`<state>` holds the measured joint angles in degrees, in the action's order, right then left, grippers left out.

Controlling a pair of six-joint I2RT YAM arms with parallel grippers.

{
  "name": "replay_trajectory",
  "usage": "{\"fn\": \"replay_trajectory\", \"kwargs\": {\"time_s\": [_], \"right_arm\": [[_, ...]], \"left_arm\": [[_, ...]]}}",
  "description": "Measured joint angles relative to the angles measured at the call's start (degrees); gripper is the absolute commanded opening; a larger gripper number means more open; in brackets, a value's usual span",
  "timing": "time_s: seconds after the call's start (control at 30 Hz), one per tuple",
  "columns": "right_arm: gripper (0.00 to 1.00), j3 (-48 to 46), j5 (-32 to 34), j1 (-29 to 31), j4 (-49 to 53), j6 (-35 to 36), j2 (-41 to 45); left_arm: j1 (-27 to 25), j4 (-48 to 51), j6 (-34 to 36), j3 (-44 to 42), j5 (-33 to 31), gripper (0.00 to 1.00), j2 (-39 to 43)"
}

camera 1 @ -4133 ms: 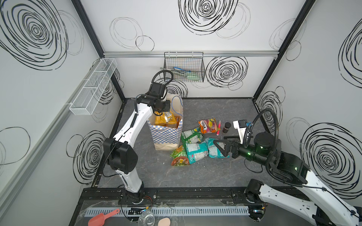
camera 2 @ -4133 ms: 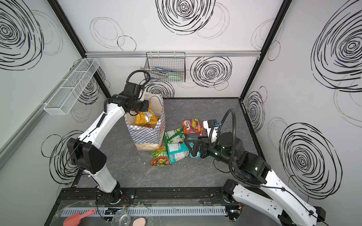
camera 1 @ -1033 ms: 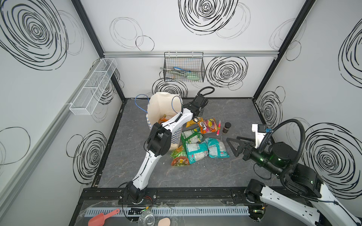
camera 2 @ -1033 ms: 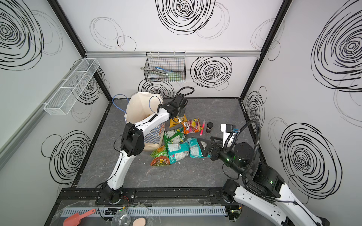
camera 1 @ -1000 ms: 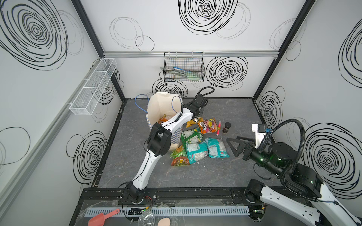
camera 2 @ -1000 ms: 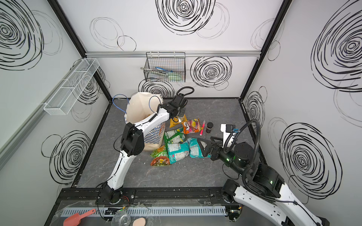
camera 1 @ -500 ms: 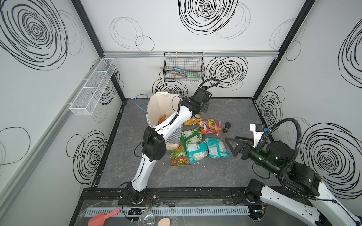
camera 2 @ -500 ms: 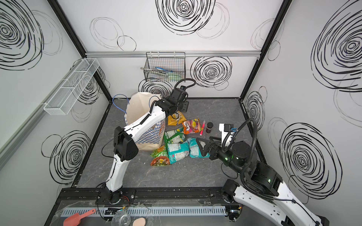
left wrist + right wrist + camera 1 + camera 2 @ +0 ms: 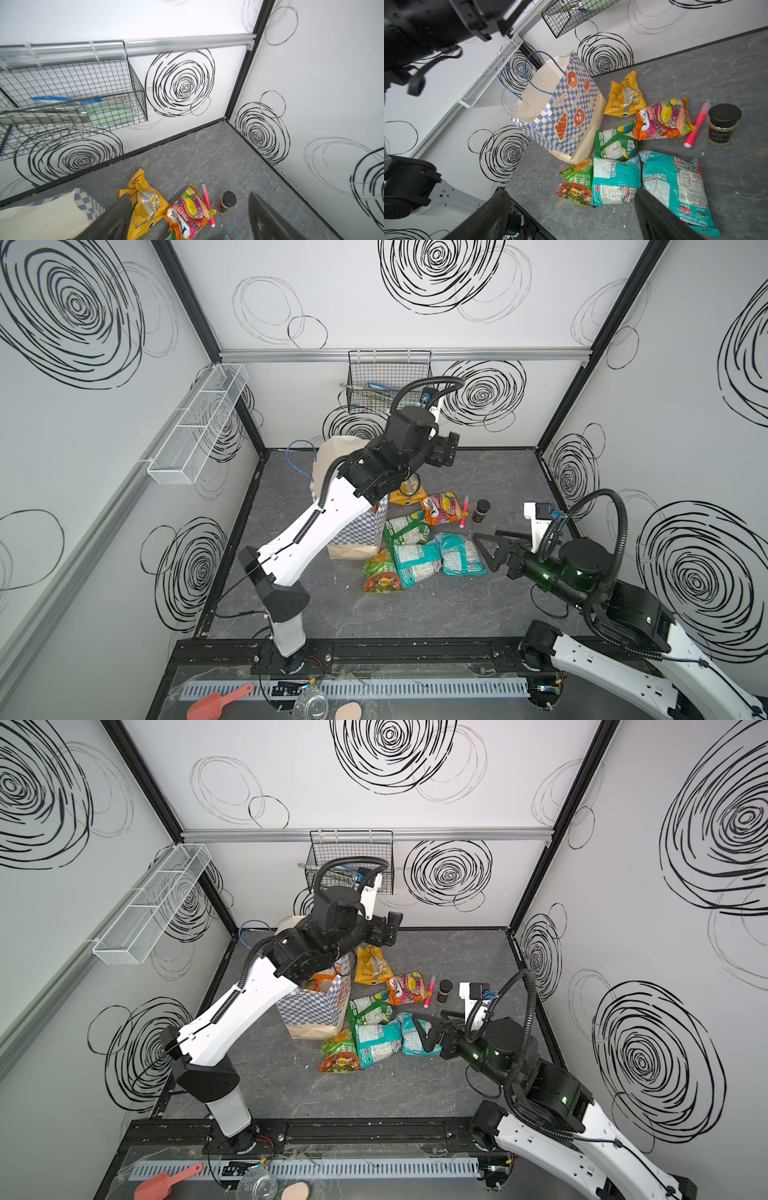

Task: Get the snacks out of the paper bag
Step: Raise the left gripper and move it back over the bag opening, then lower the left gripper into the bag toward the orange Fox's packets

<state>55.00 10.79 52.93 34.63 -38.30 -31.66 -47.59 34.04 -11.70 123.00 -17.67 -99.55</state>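
Now that the left jaws have let go and risen wide and empty, the mustard-yellow packet [image 9: 371, 966] lies on the table [image 9: 415, 1094], near the paper bag [image 9: 316, 1011] and just beside the multicoloured packet [image 9: 408, 988]. We count six snacks [image 9: 370, 1011] out. Something orange [image 9: 319, 981] still shows inside the upright bag, so we judge another reach is due. Our right jaws hang wide and empty near the teal packet [image 9: 675, 187]

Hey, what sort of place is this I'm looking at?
Likely a robot test cell: left arm and right arm mounted on a rail, swirl-marked white walls, snacks staged beside a paper bag.
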Motion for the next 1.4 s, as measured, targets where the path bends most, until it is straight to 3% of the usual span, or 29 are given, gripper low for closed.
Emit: {"fn": "replay_trajectory", "kwargs": {"time_s": [0.07, 0.27, 0.5, 0.7, 0.9, 1.1, 1.4], "right_arm": [[0.97, -0.11, -0.07, 0.00, -0.15, 0.02, -0.15], [0.97, -0.48, -0.59, 0.00, -1.25, 0.39, -1.31], [0.97, -0.39, -2.14, 0.00, -1.57, 1.62, -5.01], [0.97, 0.55, -4.59, 0.02, -0.85, 2.93, -9.66], [0.97, 7.13, -4.31, 1.53, 4.46, 4.57, -16.87], [0.97, 8.04, -3.82, 5.20, 5.57, 5.40, -18.01], [0.97, 7.80, -2.47, 5.90, 5.51, 5.33, -16.26]], "left_arm": [[-0.22, -0.59, 0.72, -1.66, -1.20, 0.99, 3.28], [0.96, -0.96, 2.14, -6.25, -4.48, 0.96, 11.85], [12.22, 4.57, -0.28, -7.21, -3.19, 0.96, 15.34], [20.96, 13.14, -2.29, -6.51, 1.27, 0.96, 13.18], [26.32, 17.75, -2.34, -7.56, 5.62, 0.99, 9.79], [29.38, 18.64, -2.21, -11.43, 8.94, 0.92, 7.10], [31.43, 18.16, -2.05, -16.11, 14.01, 0.80, 1.53]]}}
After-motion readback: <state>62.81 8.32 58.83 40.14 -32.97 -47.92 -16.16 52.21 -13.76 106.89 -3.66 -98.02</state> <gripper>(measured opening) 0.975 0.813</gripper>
